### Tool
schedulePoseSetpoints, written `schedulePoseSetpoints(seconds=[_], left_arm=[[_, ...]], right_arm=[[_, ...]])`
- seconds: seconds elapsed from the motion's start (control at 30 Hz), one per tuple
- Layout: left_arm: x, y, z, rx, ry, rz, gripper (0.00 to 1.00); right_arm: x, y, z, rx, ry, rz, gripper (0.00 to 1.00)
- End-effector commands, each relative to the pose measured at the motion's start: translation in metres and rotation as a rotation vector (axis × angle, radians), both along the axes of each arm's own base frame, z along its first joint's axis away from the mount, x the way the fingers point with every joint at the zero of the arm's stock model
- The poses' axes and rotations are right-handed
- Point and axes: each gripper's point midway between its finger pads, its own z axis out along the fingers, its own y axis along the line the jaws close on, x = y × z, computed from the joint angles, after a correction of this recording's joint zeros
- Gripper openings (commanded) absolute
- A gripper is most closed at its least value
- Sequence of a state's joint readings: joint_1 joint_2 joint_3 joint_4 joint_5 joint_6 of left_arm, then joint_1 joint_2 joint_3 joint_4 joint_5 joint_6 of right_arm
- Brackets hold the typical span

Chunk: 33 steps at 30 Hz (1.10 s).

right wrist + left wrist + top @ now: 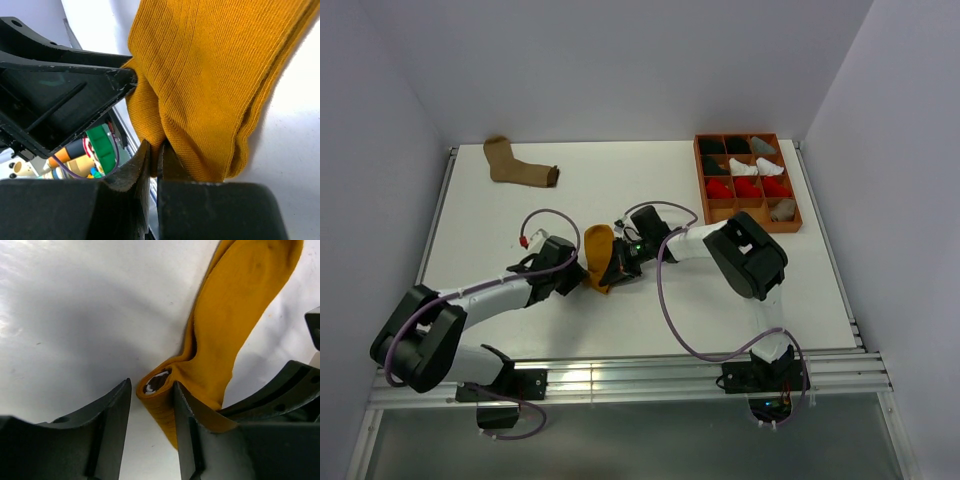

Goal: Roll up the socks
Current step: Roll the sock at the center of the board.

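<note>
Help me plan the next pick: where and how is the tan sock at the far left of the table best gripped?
Pinch the dark cuff of the tan sock, coming straight down from above. The sock lies flat on the table, so no side offers an edge, and the cuff end points toward the table's middle, likely easiest to reach.

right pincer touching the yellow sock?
Touching. The right wrist view shows the right pincer shut, with a fold of the yellow sock pinched between its jaws.
</note>
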<state>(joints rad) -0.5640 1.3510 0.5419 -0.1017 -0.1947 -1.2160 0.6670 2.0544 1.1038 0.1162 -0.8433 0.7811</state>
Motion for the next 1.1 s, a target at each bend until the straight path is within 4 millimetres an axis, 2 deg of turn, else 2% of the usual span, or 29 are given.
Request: schedulePoseSetpoints(seconds=[0.0,0.07,0.1,0.13,0.2,0.23,0.3,0.33,0.37,0.4,0.47,0.5,0.67,0.7,0.83,1.07], left_arm=[[-0.004,-0.003,-0.011,0.016,0.041,-0.032,0.43],[-0.007,-0.001,-0.018,0.039,0.065,-0.040,0.40],[-0.006,-0.001,-0.018,0.050,0.065,-0.050,0.40],[-0.008,-0.001,-0.022,0.061,0.079,-0.057,0.40],[-0.008,-0.001,-0.024,0.085,0.092,-0.077,0.40],[-0.007,0.000,-0.025,0.096,0.098,-0.080,0.39],[-0.006,-0.002,-0.024,0.108,0.098,-0.097,0.39],[-0.005,-0.003,-0.024,0.111,0.095,-0.104,0.39],[-0.004,-0.003,-0.023,0.117,0.092,-0.111,0.39],[-0.004,-0.004,-0.022,0.119,0.092,-0.118,0.39],[-0.001,-0.006,-0.020,0.129,0.085,-0.137,0.39],[-0.002,-0.005,-0.021,0.138,0.093,-0.144,0.39],[0.005,-0.008,-0.015,0.159,0.081,-0.173,0.40],[0.005,-0.009,-0.015,0.159,0.085,-0.178,0.40],[0.007,-0.010,-0.015,0.166,0.090,-0.193,0.40],[0.008,-0.015,-0.015,0.163,0.093,-0.216,0.40]], right_arm=[[0.006,0.003,0.009,0.036,-0.028,-0.001,0.00],[0.009,0.003,0.013,0.028,-0.077,0.003,0.02],[0.010,0.003,0.013,0.021,-0.125,0.019,0.11],[0.012,0.002,0.022,0.021,-0.173,0.022,0.17],[0.018,-0.004,0.019,-0.028,-0.283,0.022,0.30],[0.021,-0.006,0.030,-0.030,-0.343,0.017,0.34],[0.029,-0.016,0.028,-0.105,-0.472,0.009,0.43],[0.031,-0.017,0.041,-0.108,-0.538,0.004,0.46],[0.028,-0.020,0.040,-0.125,-0.592,0.026,0.48],[0.035,-0.024,0.048,-0.155,-0.665,-0.002,0.49],[0.032,-0.025,0.049,-0.186,-0.767,0.024,0.50],[0.037,-0.028,0.056,-0.217,-0.830,-0.003,0.51],[0.031,-0.026,0.058,-0.310,-1.064,0.036,0.52],[0.022,-0.018,0.058,-0.311,-1.096,0.062,0.52],[0.015,-0.009,0.050,-0.369,-1.188,0.084,0.53],[0.014,0.004,0.030,-0.477,-1.277,0.139,0.53]])
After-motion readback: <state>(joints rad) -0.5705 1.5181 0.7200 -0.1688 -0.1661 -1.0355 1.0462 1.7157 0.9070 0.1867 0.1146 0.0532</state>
